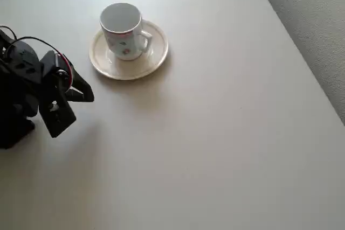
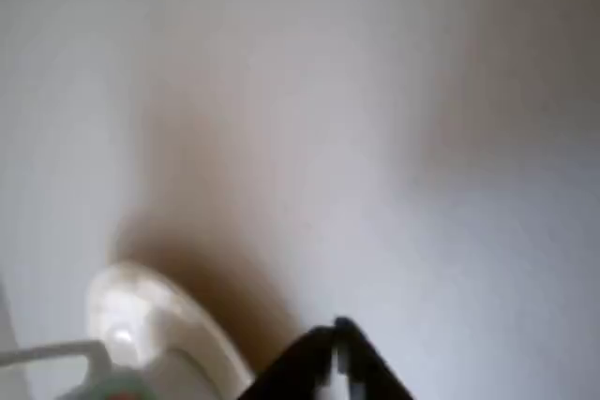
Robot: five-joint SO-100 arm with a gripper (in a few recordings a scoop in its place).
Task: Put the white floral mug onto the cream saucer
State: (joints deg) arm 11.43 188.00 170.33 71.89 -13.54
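Observation:
The white floral mug (image 1: 125, 30) stands upright in the well of the cream saucer (image 1: 105, 65) at the upper left of the table, its handle pointing right in the overhead view. My black gripper (image 1: 89, 96) is below and left of the saucer, apart from it, with its tip pointing right. Its fingers look shut with nothing between them. The wrist view is blurred. It shows the shut fingertips (image 2: 339, 336) at the bottom and the saucer's rim (image 2: 155, 320) at the lower left.
The pale table (image 1: 205, 149) stretches bare to the right and below. Its right edge runs diagonally at the upper right, with a grey textured wall (image 1: 318, 20) beyond. The arm's black body (image 1: 19, 95) fills the left edge.

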